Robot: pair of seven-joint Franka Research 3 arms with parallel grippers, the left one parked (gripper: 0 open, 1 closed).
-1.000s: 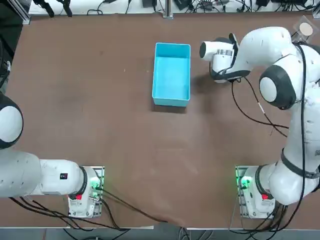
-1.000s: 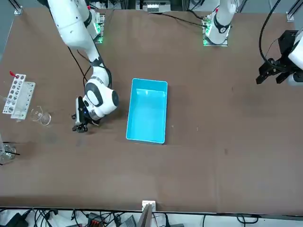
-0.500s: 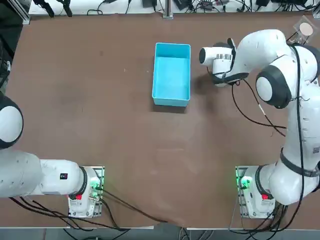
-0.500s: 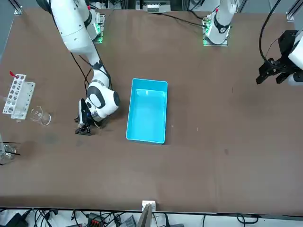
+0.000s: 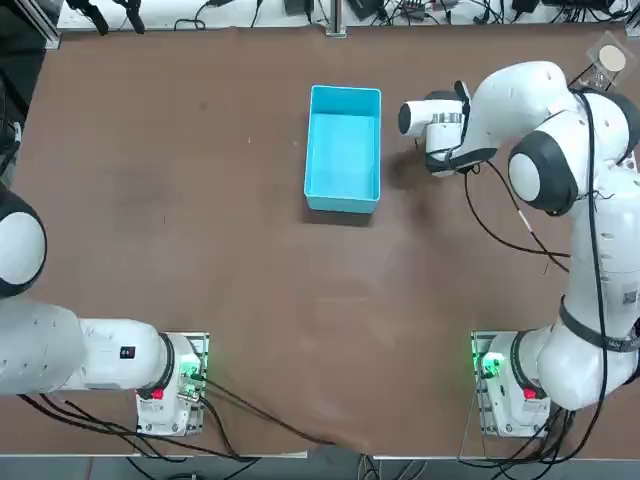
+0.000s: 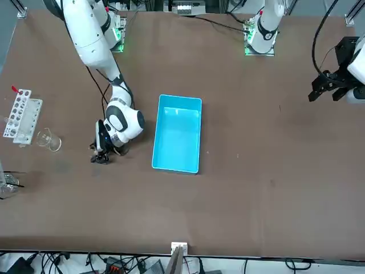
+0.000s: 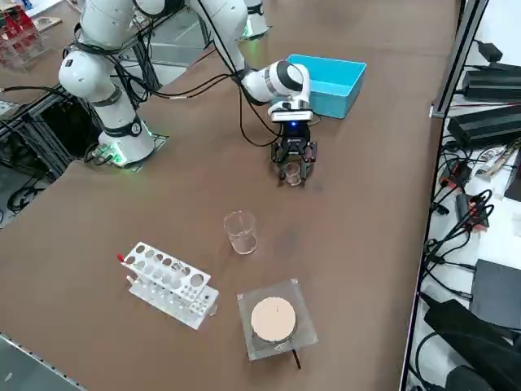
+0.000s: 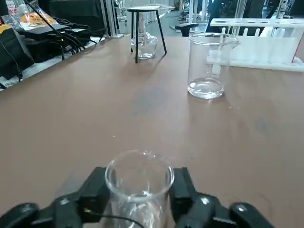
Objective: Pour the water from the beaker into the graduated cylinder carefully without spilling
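Right of blue plastic tray (image 5: 345, 150), right claw (image 7: 293, 167) has sunk lower, straddling small clear glass beaker (image 8: 138, 185) on brown bench (image 5: 200, 200); gripping or released, cannot tell. Pour likely over.

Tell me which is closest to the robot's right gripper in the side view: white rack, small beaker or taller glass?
1. Beaker, right at the right gripper.
2. Taller glass, standing nearer the camera.
3. White rack, farther still, by the table's edge.
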